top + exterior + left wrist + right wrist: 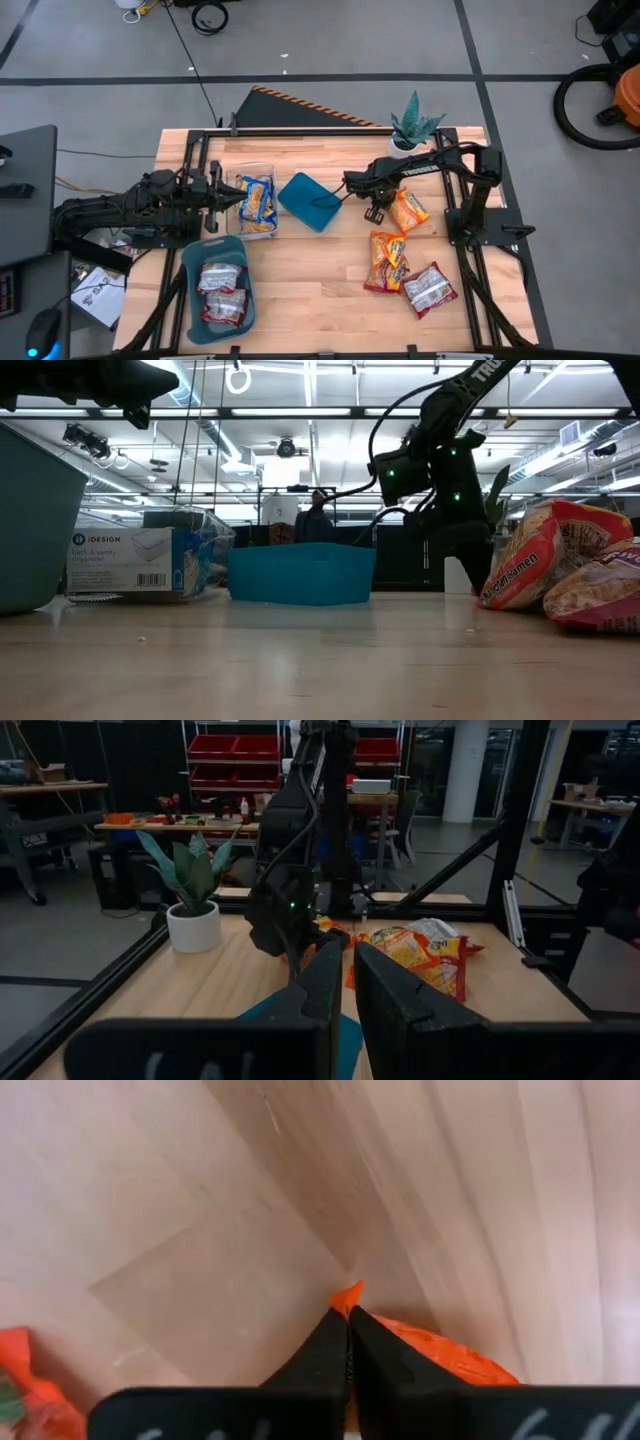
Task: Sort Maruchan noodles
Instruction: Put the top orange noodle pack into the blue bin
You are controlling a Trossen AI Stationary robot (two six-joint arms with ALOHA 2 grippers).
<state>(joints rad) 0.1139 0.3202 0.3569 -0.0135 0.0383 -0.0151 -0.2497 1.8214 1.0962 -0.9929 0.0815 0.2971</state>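
An orange noodle packet [409,210] lies right of the small teal bin [310,200]. My right gripper [377,211] is shut on its left corner. Two more orange packets [388,260] and a red-and-silver packet [430,289] lie flat nearer the front. Yellow-and-blue packets [257,200] sit in the clear container [256,168]. Red-and-silver packets [222,292] lie in the large teal bin [192,260]. My left gripper [226,200] hovers left of the clear container, raised, shut and empty [348,982]. My right gripper pinches the orange packet by a pointed corner [347,1294] between its two shut fingers, which come from above, pointing down. The corner's tip sticks out past the fingertips. The packet's body [445,1360] lies behind the fingers; whether it is off the table I cannot tell.
A potted plant [412,128] stands at the far edge behind the right arm. The small teal bin [300,573] sits mid-table between the arms. Bare wood [310,290] shows at the front middle. Another orange packet [22,1385] lies close to the right gripper.
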